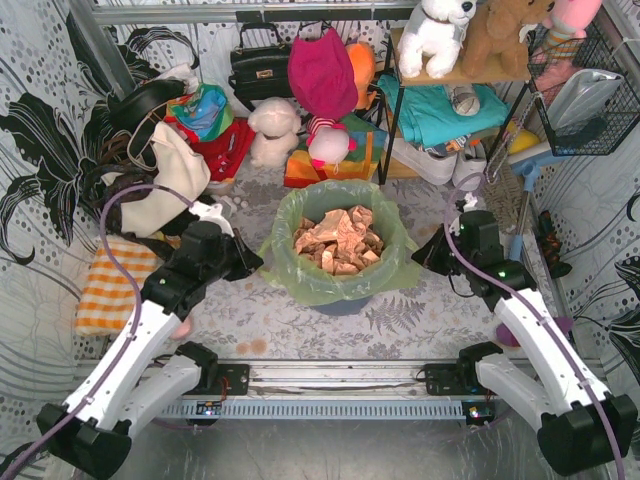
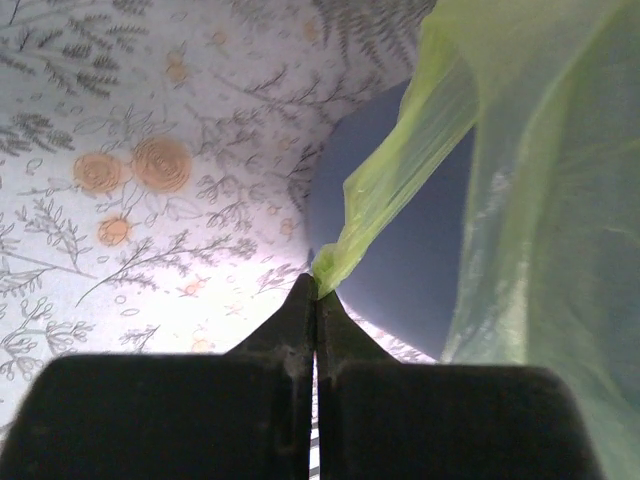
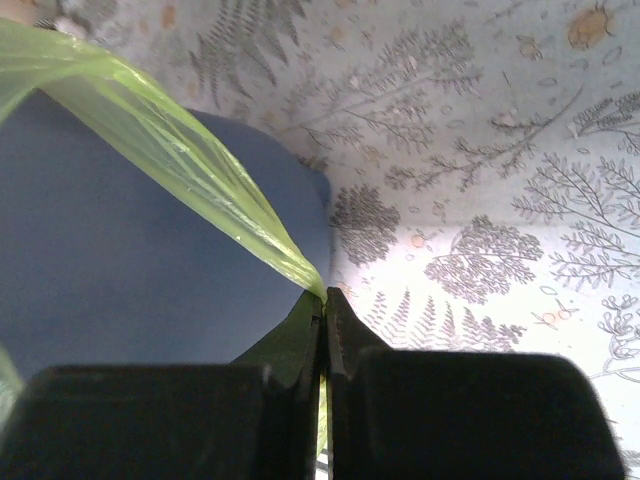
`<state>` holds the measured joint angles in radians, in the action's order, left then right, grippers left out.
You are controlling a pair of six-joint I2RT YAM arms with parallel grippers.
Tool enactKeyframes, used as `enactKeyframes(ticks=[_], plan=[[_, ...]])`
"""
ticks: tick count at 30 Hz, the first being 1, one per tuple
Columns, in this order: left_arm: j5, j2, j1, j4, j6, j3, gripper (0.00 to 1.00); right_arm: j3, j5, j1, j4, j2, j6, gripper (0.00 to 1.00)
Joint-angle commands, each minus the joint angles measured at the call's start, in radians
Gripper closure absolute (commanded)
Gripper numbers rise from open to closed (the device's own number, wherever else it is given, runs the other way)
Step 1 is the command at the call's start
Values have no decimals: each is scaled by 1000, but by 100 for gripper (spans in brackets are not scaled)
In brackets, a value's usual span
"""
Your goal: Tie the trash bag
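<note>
Left tool [image 2: 316, 286], right tool [image 3: 324, 298] clamped on trash bag [image 2: 540, 200]; fern-print tablecloth [image 1: 300, 325], plush toys [image 1: 272, 130] behind.

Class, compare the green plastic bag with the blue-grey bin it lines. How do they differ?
The thin translucent light-green plastic bag is wrinkled and see-through; the round blue-grey plastic bin is smooth, opaque. The left gripper and right gripper pinch the bag, not the bin. Both bag and bin hold crumpled brown paper.

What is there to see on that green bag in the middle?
The bag is thin, translucent light-green plastic lining a blue-grey bin, its mouth open and rim draped over the outside. Crumpled brown paper fills it. The left gripper and right gripper, both shut, each pinch a stretched corner.
</note>
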<state>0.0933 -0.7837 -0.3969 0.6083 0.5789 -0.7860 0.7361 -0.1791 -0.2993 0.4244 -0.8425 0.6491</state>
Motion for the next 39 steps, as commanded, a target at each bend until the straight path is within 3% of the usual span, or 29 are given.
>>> enactKeyframes(ticks=[1, 11, 19, 27, 34, 39], plan=[[-34, -58, 5, 20, -39, 27, 100, -13, -16, 2, 50, -52, -99, 100], [105, -274, 4, 226, -187, -120, 100, 79, -1, 2, 267, -130, -225, 100], [252, -265, 5, 369, -286, -236, 100, 234, -123, 2, 434, -108, -258, 100], [497, -239, 5, 390, -313, -366, 100, 437, -309, 2, 513, -115, -272, 100], [763, -180, 7, 195, -231, -376, 100, 551, -453, 2, 426, -112, -209, 100], [879, -158, 18, 9, -119, -371, 100, 517, -550, 2, 233, -96, -110, 100]])
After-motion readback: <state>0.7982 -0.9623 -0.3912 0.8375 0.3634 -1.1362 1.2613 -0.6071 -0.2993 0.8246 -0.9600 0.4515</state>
